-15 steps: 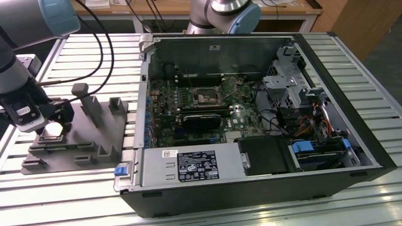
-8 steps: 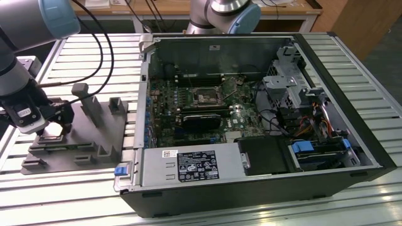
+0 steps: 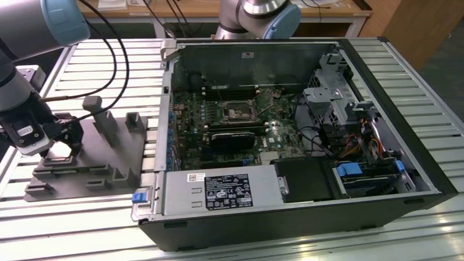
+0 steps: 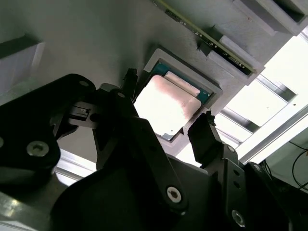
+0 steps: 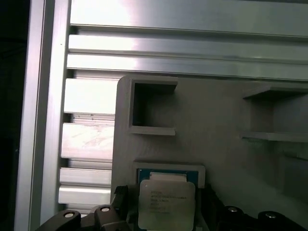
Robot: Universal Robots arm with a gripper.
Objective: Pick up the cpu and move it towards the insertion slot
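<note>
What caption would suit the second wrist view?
Open fingers straddle the cpu, seated in its grey fixture.

In the exterior view my arm point(image 3: 18, 81) reached down from eleven o'clock. Its blue-capped joint point(image 3: 62, 19) sat high at the edge, and the grey link below it dropped to my wrist point(image 3: 25, 130) at nine o'clock. My gripper point(image 3: 64, 148) hung under the wrist, pointing downward and tilted slightly toward four o'clock. In both wrist views my black fingers point(image 4: 206, 138) point(image 5: 119, 204) stood spread, one on each side, with a wide gap between their tips. The jaws were parted.
</note>
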